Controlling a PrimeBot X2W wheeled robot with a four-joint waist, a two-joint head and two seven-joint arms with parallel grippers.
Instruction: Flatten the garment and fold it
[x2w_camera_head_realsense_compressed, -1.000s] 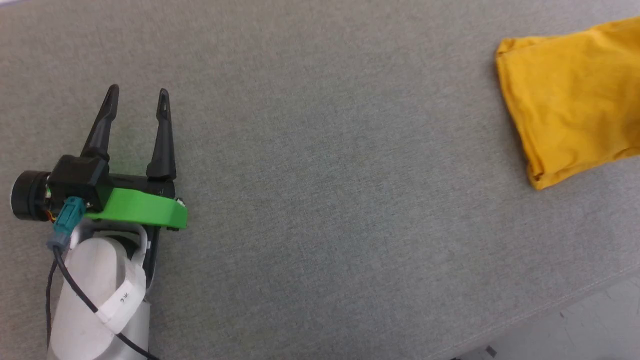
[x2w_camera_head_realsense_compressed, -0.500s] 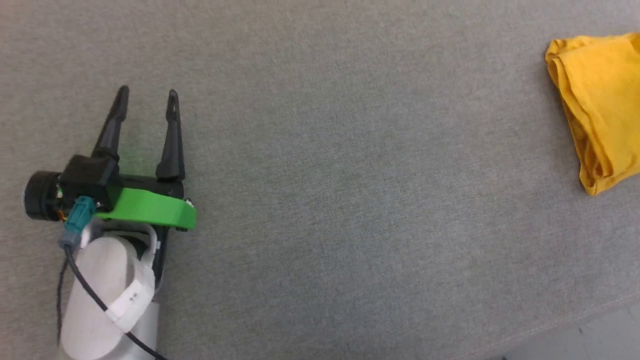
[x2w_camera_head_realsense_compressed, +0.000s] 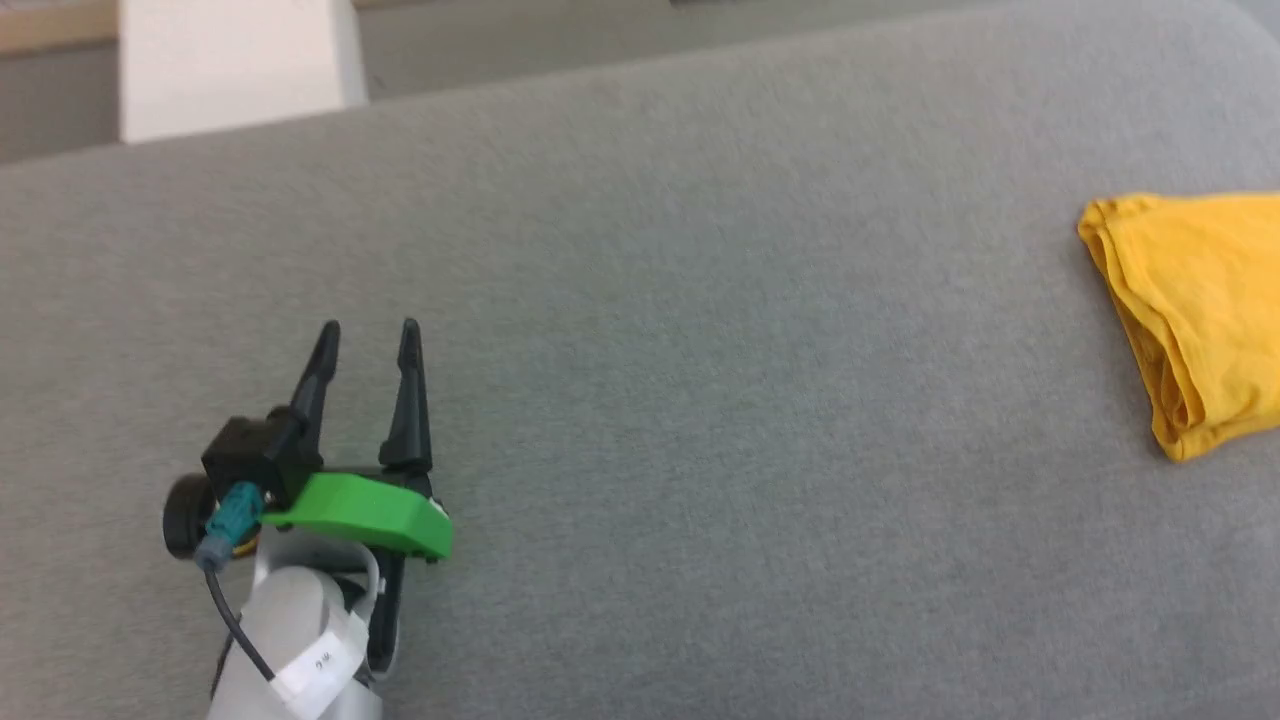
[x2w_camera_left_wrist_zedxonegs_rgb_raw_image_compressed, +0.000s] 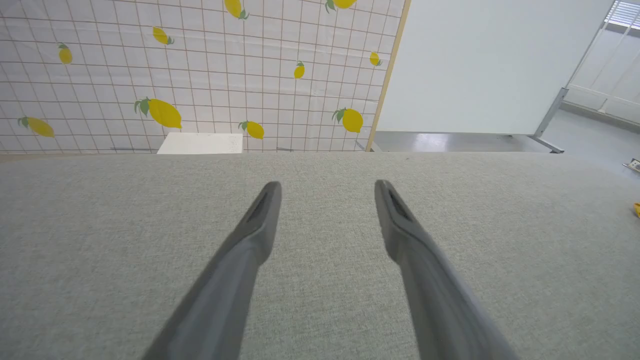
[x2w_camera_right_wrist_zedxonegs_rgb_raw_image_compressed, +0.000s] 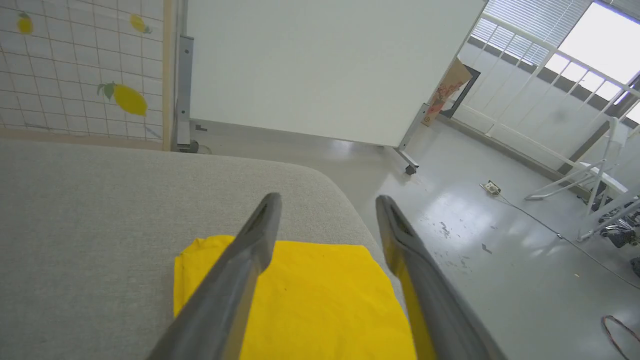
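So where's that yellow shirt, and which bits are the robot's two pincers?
yellow shirt (x2w_camera_head_realsense_compressed: 1205, 300), head view, middle of the visible cloth.
left pincer (x2w_camera_head_realsense_compressed: 369, 326), head view, the gap midway between its fingertips.
right pincer (x2w_camera_right_wrist_zedxonegs_rgb_raw_image_compressed: 327, 199), right wrist view, the gap midway between its fingertips.

Overall light: bright, even and soft across the grey worktop (x2w_camera_head_realsense_compressed: 700, 450).
Source: daylight from the windows (x2w_camera_right_wrist_zedxonegs_rgb_raw_image_compressed: 575, 55) at the upper right of the right wrist view, blown out white.
Glare: pale sheen on the glossy floor (x2w_camera_right_wrist_zedxonegs_rgb_raw_image_compressed: 475, 220).
Shadows: faint, no hard edges.
Focus: left claw (x2w_camera_left_wrist_zedxonegs_rgb_raw_image_compressed: 327, 184) and right claw (x2w_camera_right_wrist_zedxonegs_rgb_raw_image_compressed: 327, 197) are soft and smeared toward their views' bottom edges.
Blur: head view slightly soft.
Distortion: straight lines bow near wrist-view edges.
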